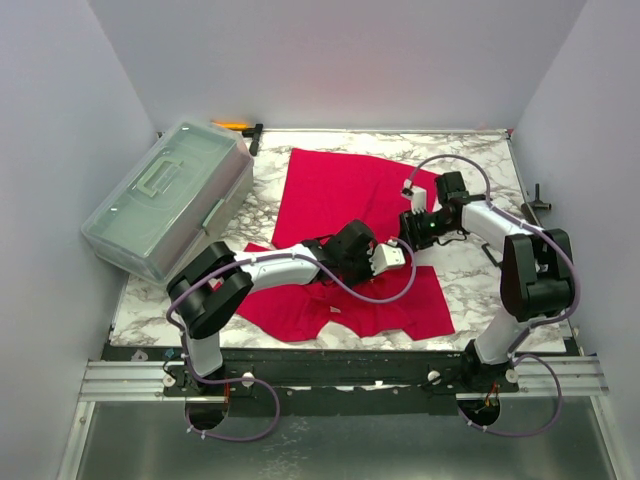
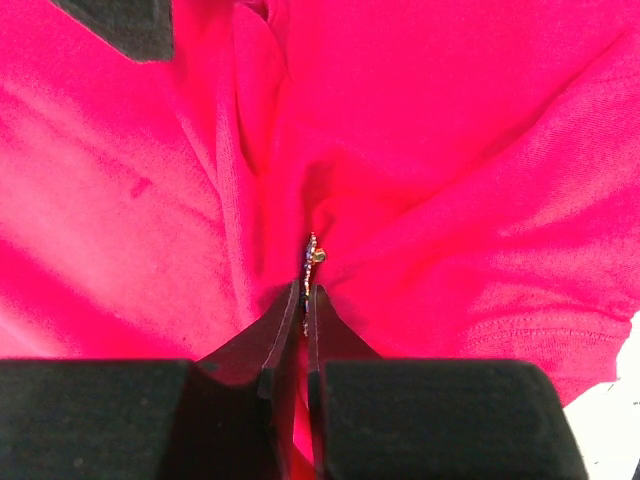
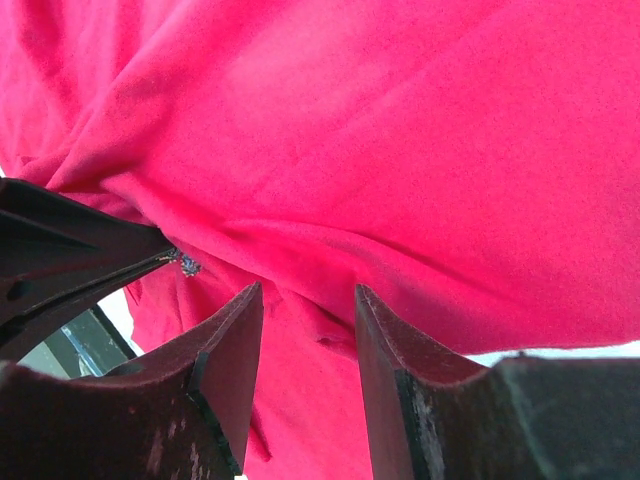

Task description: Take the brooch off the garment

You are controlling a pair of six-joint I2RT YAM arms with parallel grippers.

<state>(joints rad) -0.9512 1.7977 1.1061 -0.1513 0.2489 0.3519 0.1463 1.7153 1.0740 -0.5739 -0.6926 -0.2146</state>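
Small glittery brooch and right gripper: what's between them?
Only a fold of the bright red cloth T-shirt, seen in the right wrist view.

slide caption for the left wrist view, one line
Left fingers pinch the small brooch edge-on, with the red T-shirt bunched in folds around it.

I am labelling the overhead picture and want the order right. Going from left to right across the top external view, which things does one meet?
Clear lidded plastic storage box → red T-shirt → right arm's black elbow joint.
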